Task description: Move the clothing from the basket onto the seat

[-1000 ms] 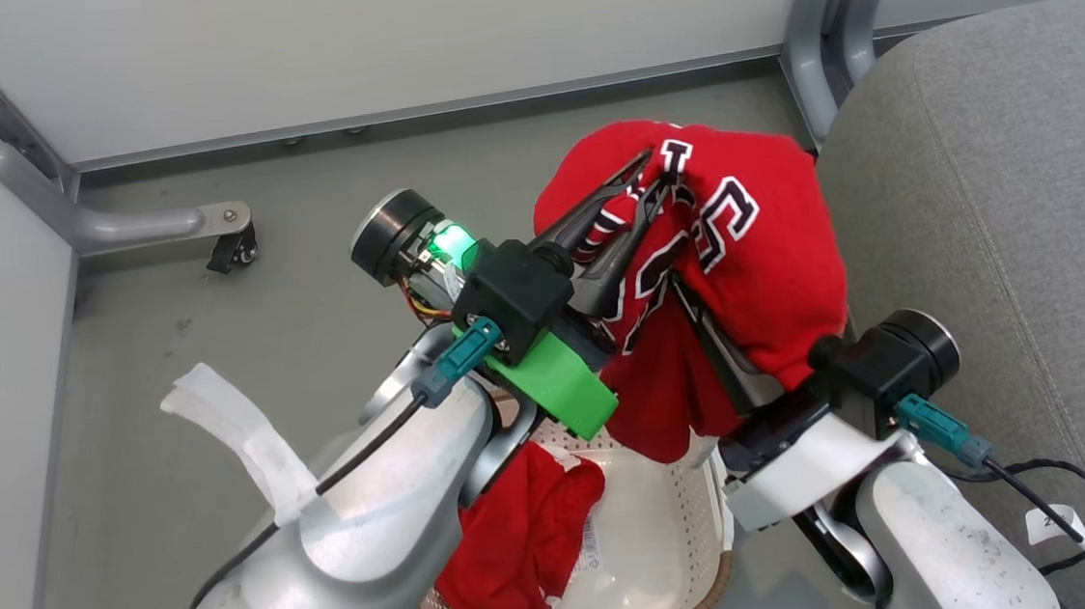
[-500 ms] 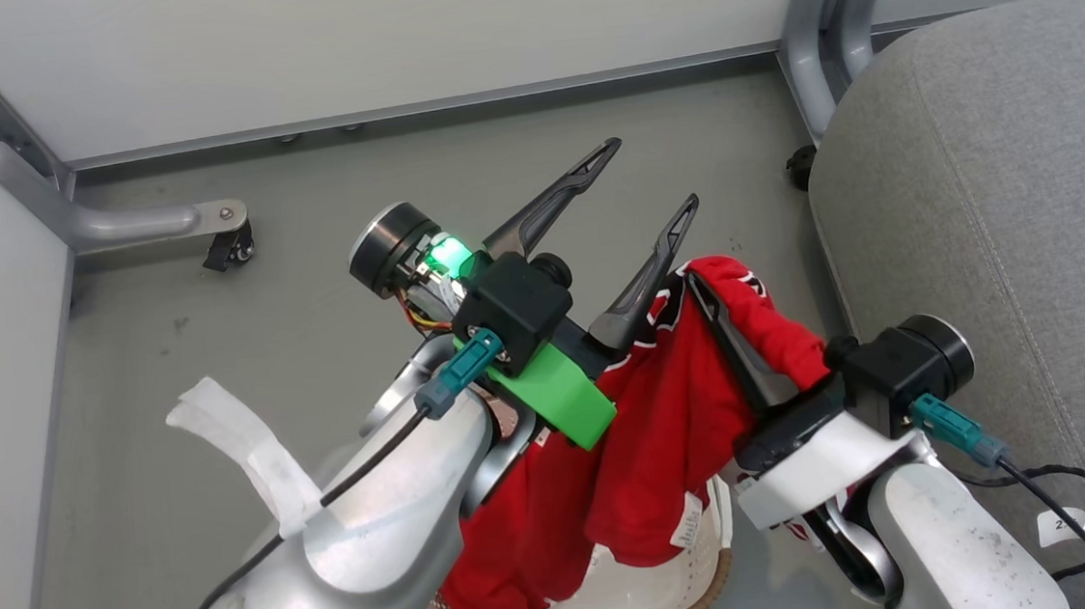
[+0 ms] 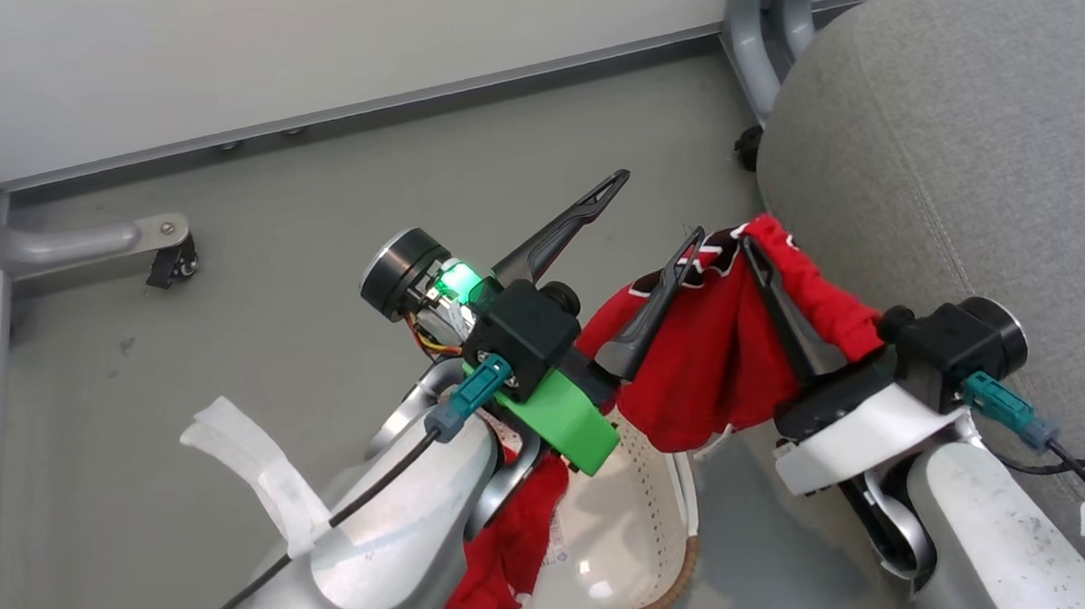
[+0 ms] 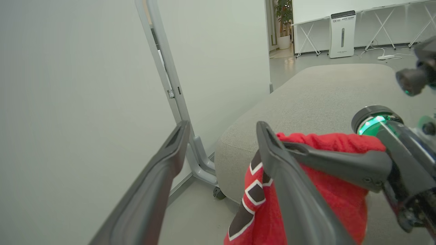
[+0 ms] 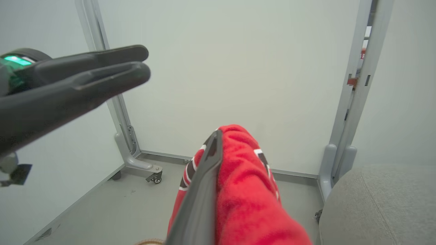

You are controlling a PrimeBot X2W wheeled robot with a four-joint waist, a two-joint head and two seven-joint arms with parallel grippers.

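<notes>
Left gripper (image 3: pixel 660 203): spread wide, empty.
Right gripper (image 3: pixel 763 246): clamps jersey (image 3: pixel 712 369), hanging near seat (image 3: pixel 973 116).
Basket (image 3: pixel 666 585): second red garment (image 3: pixel 509 559) lies inside.

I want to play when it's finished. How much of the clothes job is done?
Nothing is done yet: no clothing shows on the grey seat. In hand: the right jaws are shut on the lettered red jersey, which hangs beside the seat; the left jaws stand open. Left: lay that jersey on the seat, then fetch the other red garment from the basket.
</notes>
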